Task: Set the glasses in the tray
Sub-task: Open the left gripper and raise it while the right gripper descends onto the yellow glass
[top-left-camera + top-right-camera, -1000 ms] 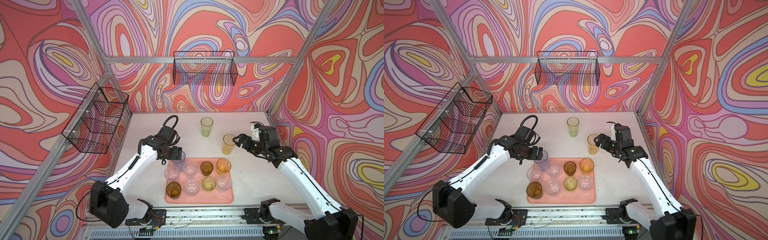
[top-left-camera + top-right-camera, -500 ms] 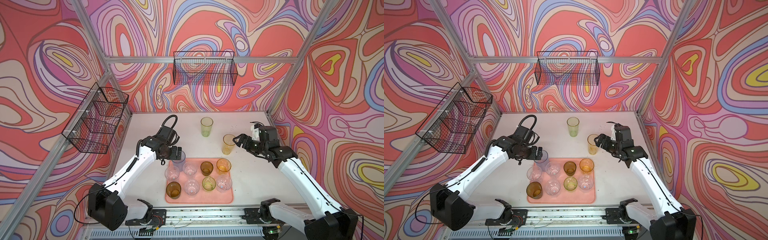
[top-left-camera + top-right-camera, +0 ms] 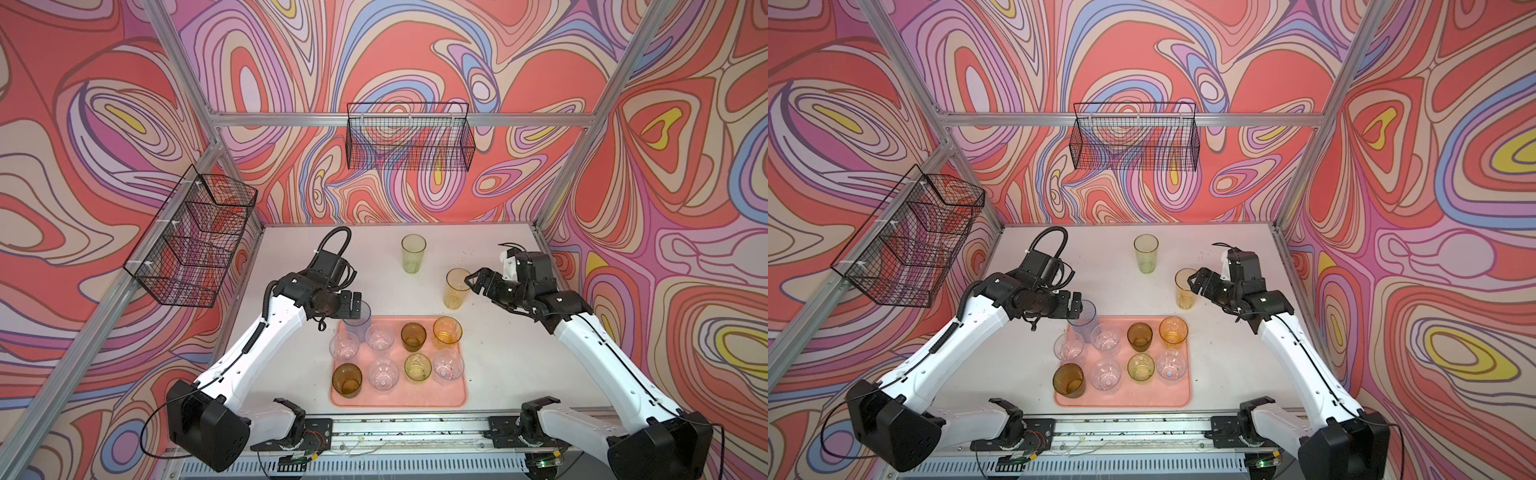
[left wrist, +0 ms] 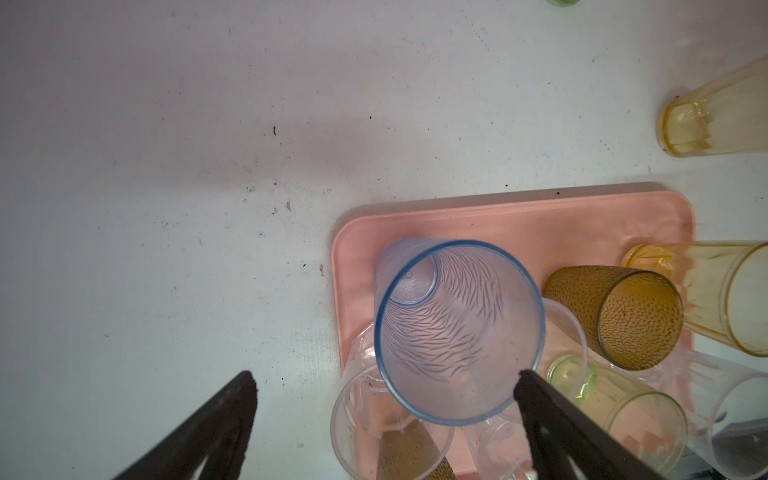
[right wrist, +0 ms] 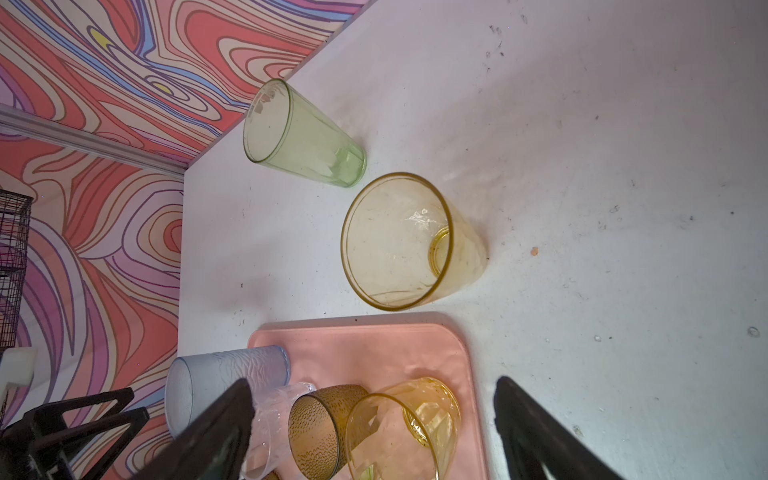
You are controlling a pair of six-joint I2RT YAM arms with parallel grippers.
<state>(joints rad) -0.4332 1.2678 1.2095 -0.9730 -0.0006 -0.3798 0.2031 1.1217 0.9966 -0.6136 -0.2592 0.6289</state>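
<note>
Glasses: eleven in all, every one upright with its mouth up.
In the tray: nine glasses.
Pale blue glass (image 3: pixel 358 322): one, tall, in the tray's far left corner, touching a clear one beside it.
Clear faceted glasses (image 3: pixel 379 336): four, short, two in each row.
Brown glasses (image 3: pixel 413 336): two, short, one in the far row and one at the tray's near left corner.
Orange glass (image 3: pixel 447 332): one, short, at the tray's far right corner.
Green glass (image 3: pixel 417 368): one, short, in the near row.
Outside the tray: two tall glasses, standing on the tabletop.
Yellow-green glass (image 3: pixel 413 253): one, toward the tabletop's far edge, about midway along it.
Yellow glass (image 3: pixel 457 289): one, just beyond the tray's far right corner.
Tray (image 3: pixel 399 399): one, salmon-pink, lying flat at the middle of the tabletop's near edge.
Left end effector (image 4: pixel 384 382): open wide; one finger at the pale blue glass's rim, the other well out over bare tabletop; it grips nothing.
Right end effector (image 5: pixel 374 384): open, close to the yellow glass's rim; the glass stands ahead of the fingers, not between them.
Tabletop (image 3: pixel 519 353): white, scuffed, flecked with dark specks.
Wire baskets: two, black, one on the back wall (image 3: pixel 409 137) and one on the left wall (image 3: pixel 191 237).
Walls: three, covered in red, pink, lilac and blue swirls, framed by aluminium bars.
</note>
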